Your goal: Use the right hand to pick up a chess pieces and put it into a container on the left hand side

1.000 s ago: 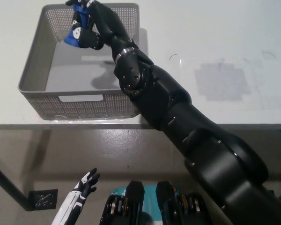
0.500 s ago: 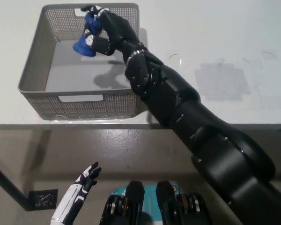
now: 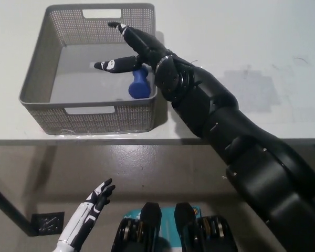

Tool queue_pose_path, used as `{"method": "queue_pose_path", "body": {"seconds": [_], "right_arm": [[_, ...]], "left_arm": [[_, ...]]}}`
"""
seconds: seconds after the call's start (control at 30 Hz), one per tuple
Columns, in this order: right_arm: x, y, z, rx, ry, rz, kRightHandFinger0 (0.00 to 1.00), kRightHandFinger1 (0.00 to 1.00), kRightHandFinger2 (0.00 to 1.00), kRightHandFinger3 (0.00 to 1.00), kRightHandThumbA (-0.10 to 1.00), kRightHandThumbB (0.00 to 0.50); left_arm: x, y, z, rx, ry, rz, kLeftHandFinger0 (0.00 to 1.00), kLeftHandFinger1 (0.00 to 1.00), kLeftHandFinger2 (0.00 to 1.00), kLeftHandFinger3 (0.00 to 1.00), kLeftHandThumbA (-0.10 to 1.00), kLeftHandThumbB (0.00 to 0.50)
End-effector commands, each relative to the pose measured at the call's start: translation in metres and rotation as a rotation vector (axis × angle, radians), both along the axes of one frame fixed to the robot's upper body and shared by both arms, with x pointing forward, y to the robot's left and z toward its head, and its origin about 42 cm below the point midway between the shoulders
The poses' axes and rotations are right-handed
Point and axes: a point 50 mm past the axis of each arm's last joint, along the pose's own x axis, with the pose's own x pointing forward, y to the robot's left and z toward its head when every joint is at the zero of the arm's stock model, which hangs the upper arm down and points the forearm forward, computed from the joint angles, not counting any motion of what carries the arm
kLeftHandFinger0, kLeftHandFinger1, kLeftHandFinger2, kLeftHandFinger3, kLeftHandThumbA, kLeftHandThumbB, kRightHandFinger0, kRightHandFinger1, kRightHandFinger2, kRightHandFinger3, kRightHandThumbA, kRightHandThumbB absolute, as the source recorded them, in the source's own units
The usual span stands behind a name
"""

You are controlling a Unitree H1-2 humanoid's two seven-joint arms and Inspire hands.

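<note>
Head view. The black right hand (image 3: 127, 50) is spread above the grey mesh basket (image 3: 35, 73), fingers apart and holding nothing. The blue chess piece (image 3: 139, 84) lies on the basket floor in the near right corner, just beside the right wall and partly under the hand. It rests on its side rather than upright: its long axis runs roughly from the far side of the basket toward the near side, with the broad round end toward the near wall and the narrower end pointing away, tucked beneath the hand. The basket sits on the white worktop (image 3: 241, 42), close to its front edge. The white left hand (image 3: 92, 205) rests low at lower left, below the worktop's edge, fingers loosely open and empty.

Risks, as judged: a withdrawing finger could catch the basket's right wall or rim and drag the basket toward the edge, or nudge the lying piece and set it rolling.
</note>
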Motion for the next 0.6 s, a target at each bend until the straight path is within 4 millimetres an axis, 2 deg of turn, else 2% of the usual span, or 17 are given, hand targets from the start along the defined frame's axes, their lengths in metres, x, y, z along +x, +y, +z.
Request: {"method": "queue_pose_path", "body": {"seconds": [0.0,0.1,0.2,0.23,0.27,0.3,0.37,0.43,0.53,0.57], "right_arm": [[0.007,0.001,0.049,-0.003,-0.071,0.014,1.00,1.00,1.00,1.00,0.92,0.500],[0.010,-0.006,0.061,0.050,-0.097,0.012,1.00,1.00,1.00,1.00,0.91,0.500],[0.012,-0.020,0.088,0.138,-0.163,0.011,1.00,1.00,1.00,1.00,0.93,0.483],[0.013,-0.027,0.098,0.172,-0.170,0.018,1.00,1.00,1.00,1.00,1.00,0.500],[0.012,-0.033,0.108,0.200,-0.187,0.022,1.00,1.00,1.00,1.00,1.00,0.500],[0.011,-0.044,0.120,0.254,-0.221,0.025,1.00,1.00,1.00,1.00,0.95,0.463],[0.003,-0.065,0.142,0.329,-0.300,0.040,1.00,1.00,1.00,1.00,0.93,0.428],[-0.002,-0.074,0.149,0.372,-0.324,0.047,1.00,1.00,1.00,1.00,0.89,0.442],[-0.026,-0.118,0.178,0.400,-0.464,0.030,1.00,1.00,1.00,1.00,0.94,0.418],[-0.029,-0.124,0.180,0.410,-0.476,0.028,1.00,1.00,1.00,1.00,0.94,0.428]], "left_arm": [[0.005,0.000,0.013,0.007,-0.041,-0.025,1.00,1.00,1.00,1.00,1.00,0.303],[0.005,0.000,0.013,0.004,-0.035,-0.027,1.00,1.00,1.00,1.00,1.00,0.302],[0.005,0.002,0.014,0.025,-0.046,-0.029,1.00,1.00,1.00,1.00,1.00,0.291],[0.005,0.003,0.014,0.028,-0.049,-0.027,1.00,1.00,1.00,1.00,1.00,0.285],[0.005,0.003,0.014,0.028,-0.052,-0.025,1.00,1.00,1.00,1.00,1.00,0.282],[0.006,0.003,0.014,0.034,-0.053,-0.026,1.00,1.00,1.00,1.00,1.00,0.286],[0.007,0.004,0.014,0.032,-0.049,-0.030,1.00,1.00,1.00,1.00,1.00,0.292],[0.007,0.004,0.014,0.032,-0.046,-0.032,1.00,1.00,1.00,1.00,1.00,0.288],[0.009,0.003,0.013,0.022,-0.047,-0.035,1.00,1.00,1.00,1.00,1.00,0.275],[0.008,0.003,0.013,0.021,-0.048,-0.037,1.00,1.00,1.00,1.00,1.00,0.263]]}}
